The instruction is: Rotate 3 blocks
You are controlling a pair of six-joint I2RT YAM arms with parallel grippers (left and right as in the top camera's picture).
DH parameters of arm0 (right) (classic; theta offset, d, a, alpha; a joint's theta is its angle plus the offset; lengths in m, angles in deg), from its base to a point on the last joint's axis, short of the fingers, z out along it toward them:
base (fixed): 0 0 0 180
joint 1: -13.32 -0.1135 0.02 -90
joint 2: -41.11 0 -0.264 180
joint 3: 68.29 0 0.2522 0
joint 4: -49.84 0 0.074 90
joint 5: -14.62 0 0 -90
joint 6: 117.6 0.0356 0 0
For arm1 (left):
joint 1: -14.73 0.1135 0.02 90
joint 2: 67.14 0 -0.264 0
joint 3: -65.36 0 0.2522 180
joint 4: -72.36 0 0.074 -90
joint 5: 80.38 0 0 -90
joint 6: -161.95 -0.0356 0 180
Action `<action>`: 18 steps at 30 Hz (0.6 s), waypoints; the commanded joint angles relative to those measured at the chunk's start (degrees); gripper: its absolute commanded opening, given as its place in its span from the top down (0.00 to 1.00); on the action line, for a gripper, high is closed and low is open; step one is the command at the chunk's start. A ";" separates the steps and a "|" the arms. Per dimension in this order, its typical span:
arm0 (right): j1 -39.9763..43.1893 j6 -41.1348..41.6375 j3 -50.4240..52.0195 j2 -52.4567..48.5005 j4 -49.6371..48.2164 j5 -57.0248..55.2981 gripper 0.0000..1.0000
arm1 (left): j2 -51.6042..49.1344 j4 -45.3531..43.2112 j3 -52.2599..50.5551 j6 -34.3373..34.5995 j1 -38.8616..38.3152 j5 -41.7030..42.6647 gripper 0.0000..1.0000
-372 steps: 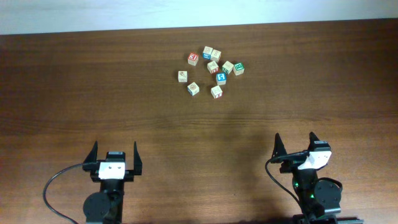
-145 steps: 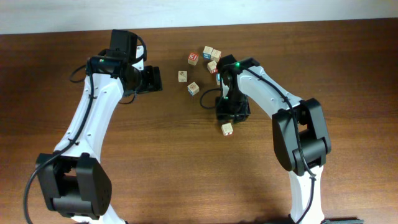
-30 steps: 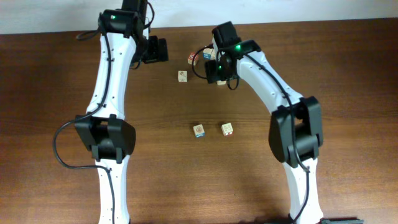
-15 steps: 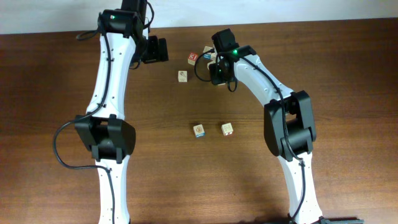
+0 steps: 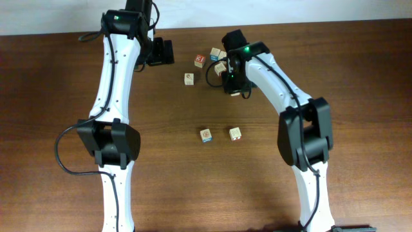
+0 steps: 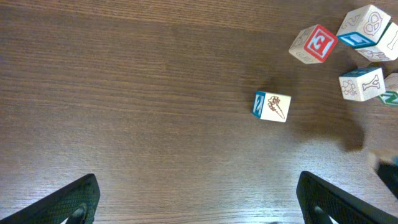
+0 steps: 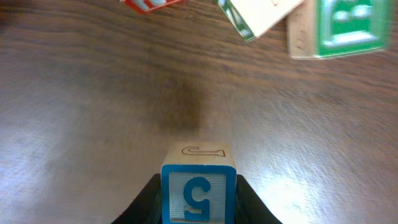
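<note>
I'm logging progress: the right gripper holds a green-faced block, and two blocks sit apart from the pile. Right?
Not quite: the right wrist view shows a blue face, not green. The right gripper holds a blue-faced block, and two blocks sit apart from the pile.

Overhead camera is looking straight down from high above, taking in the table (image 5: 360,77) with the block cluster (image 5: 214,53) small near the far edge. Left wrist camera is looking down on the tabletop from mid height, left fingertips (image 6: 78,199) showing at the lower corners, sharing the lone block (image 6: 272,106) and red-faced cube (image 6: 313,43) with the overhead view. Right wrist camera is hovering low and very close, facing past the blue-framed block (image 7: 199,190) toward the green-lettered cube (image 7: 345,25).
</note>
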 commanded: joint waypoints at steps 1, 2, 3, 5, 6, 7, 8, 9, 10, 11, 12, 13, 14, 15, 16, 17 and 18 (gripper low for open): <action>0.11 0.72 -0.55 7.48 3.04 1.33 0.80 | -0.24 1.05 0.87 0.96 0.02 -0.22 0.01; 0.11 0.87 -0.55 8.96 4.46 1.44 0.82 | -0.24 1.29 0.87 0.96 0.02 -0.22 0.01; 0.11 0.90 -0.55 10.75 6.51 1.44 0.82 | -0.24 1.64 0.87 0.96 0.02 -0.20 0.00; 0.11 1.57 -0.52 13.90 9.68 1.38 0.85 | -0.24 2.19 0.87 0.96 0.02 -0.22 0.01; 0.11 1.97 -0.52 15.34 11.19 1.38 0.86 | -0.24 2.45 0.87 0.96 0.02 -0.22 0.01; 0.11 2.51 -0.52 16.74 12.70 1.29 0.90 | -0.24 2.78 0.87 0.96 0.02 -0.22 0.01; 0.11 3.28 -0.35 17.75 13.90 0.94 0.91 | -0.24 3.02 0.87 0.96 0.02 -0.22 0.01; 0.07 3.52 0.26 19.06 15.26 0.50 0.91 | -0.24 3.26 0.87 0.96 0.02 -0.22 0.01; 0.04 3.56 0.90 19.85 15.87 0.35 0.92 | -0.24 3.45 0.87 0.96 0.02 -0.22 0.01; 0.02 4.17 2.25 21.05 16.37 0.04 0.92 | -0.24 3.67 0.87 0.94 0.02 -0.22 0.01; 0.00 4.85 4.20 22.29 16.26 -0.28 0.91 | -0.24 3.89 0.87 0.94 0.02 -0.22 0.01; 0.00 5.01 6.23 23.32 15.56 -0.33 0.91 | -0.24 4.09 0.87 0.94 0.02 -0.22 0.01; 0.00 5.51 9.29 24.65 14.27 -0.35 0.91 | -0.24 4.33 0.87 0.94 0.02 -0.22 0.01; 0.02 5.99 12.17 25.73 12.66 -0.33 0.91 | -0.24 4.50 0.87 0.94 0.02 -0.22 0.01; 0.02 6.08 16.04 26.93 10.19 -0.24 0.90 | -0.24 4.70 0.87 0.94 0.02 -0.22 0.00; 0.02 6.05 19.26 27.71 8.04 0.17 0.90 | -0.24 4.83 0.87 0.94 0.00 -0.22 0.01; 0.02 6.01 23.52 28.37 4.90 1.09 0.90 | -0.24 5.05 0.87 0.94 -0.13 -0.22 0.01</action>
